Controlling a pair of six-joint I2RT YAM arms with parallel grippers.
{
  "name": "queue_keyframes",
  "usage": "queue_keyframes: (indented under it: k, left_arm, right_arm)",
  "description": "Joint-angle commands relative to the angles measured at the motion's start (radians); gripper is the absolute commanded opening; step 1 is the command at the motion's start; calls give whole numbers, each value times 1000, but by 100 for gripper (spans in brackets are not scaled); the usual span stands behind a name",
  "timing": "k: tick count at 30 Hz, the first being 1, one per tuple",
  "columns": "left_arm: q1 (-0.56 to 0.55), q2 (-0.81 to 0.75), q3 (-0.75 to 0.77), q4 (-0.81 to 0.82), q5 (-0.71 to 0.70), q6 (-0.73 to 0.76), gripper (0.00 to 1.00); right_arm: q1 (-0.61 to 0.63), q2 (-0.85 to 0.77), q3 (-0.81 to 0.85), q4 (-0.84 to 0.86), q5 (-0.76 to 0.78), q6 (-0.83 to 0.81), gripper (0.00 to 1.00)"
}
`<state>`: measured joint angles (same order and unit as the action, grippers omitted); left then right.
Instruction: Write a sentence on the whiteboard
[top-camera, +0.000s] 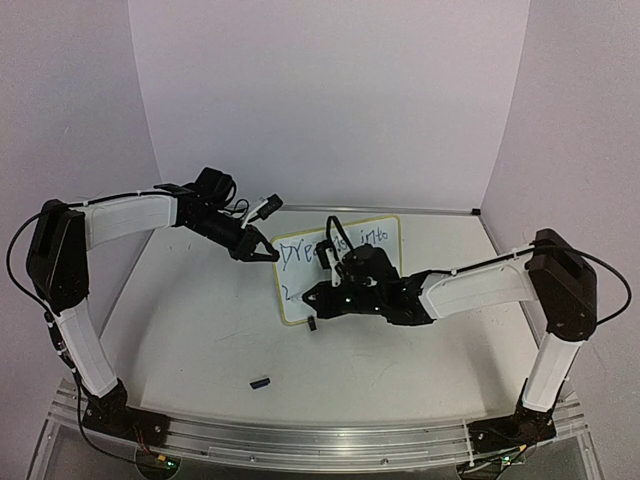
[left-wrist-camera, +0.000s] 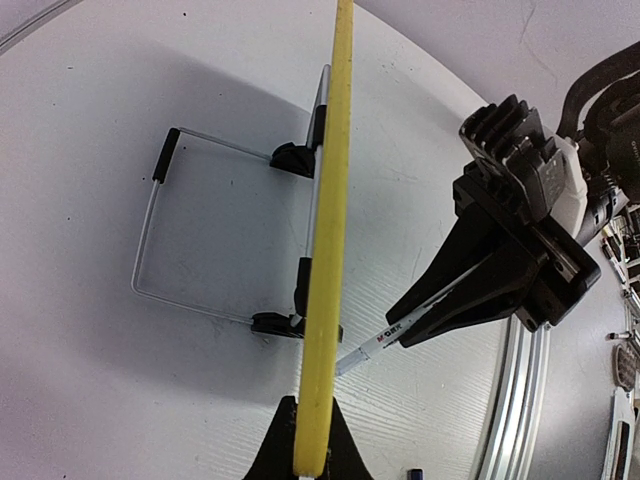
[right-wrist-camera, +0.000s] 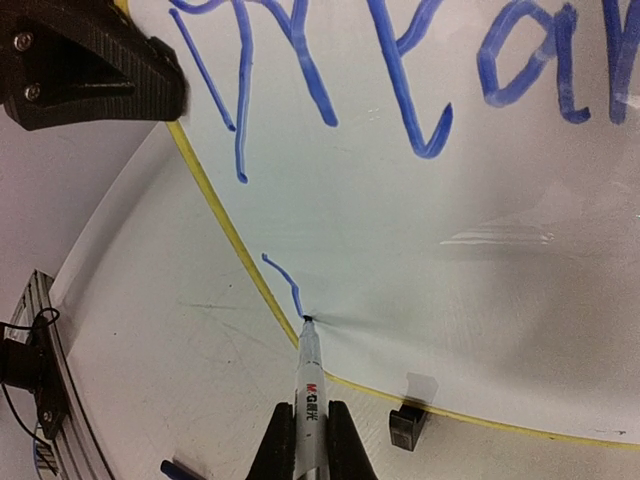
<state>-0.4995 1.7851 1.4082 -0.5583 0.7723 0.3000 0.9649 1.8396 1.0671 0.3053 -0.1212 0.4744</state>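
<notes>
looks like line two of the sentence (right-wrist-camera: 400, 90); right pincer (right-wrist-camera: 311, 440) clamped on marker (right-wrist-camera: 308, 370), tip touching whiteboard (right-wrist-camera: 480, 270); left pincer (left-wrist-camera: 312, 425) pinching its edge; next wants steady rightward strokes

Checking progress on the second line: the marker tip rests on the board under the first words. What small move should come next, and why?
Probably draw the marker across the whiteboard, away from the frame, to continue the letter. Its tip touches the end of a short stroke, the top line is written and a second begun, and the left fingers clamp the frame.
</notes>
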Motion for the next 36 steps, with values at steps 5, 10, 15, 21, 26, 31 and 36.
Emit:
queue_keyframes:
  k: [5, 10, 15, 21, 26, 31, 36]
  left_arm:
    - [-23, 17, 16, -61, -41, 16, 0]
    - [-24, 17, 17, -61, -41, 15, 0]
    - [-24, 16, 17, -62, -41, 15, 0]
    - [-24, 14, 17, -61, -41, 15, 0]
    - [-24, 14, 17, -62, -41, 15, 0]
    - [-25, 13, 16, -63, -41, 17, 0]
    - [-25, 12, 16, -63, -42, 16, 0]
  right_arm:
    - [-3, -63, -25, 93, 67, 24, 0]
    - [-3, -62, -28, 109, 59, 33, 0]
    - [-2, -77, -46, 115, 90, 39, 0]
    - [-2, -106, -77, 115, 120, 47, 0]
    - [-3, -101, -84, 117, 113, 56, 0]
    - [-2, -123, -101, 154, 46, 29, 0]
    - [-3, -129, -112, 154, 43, 28, 0]
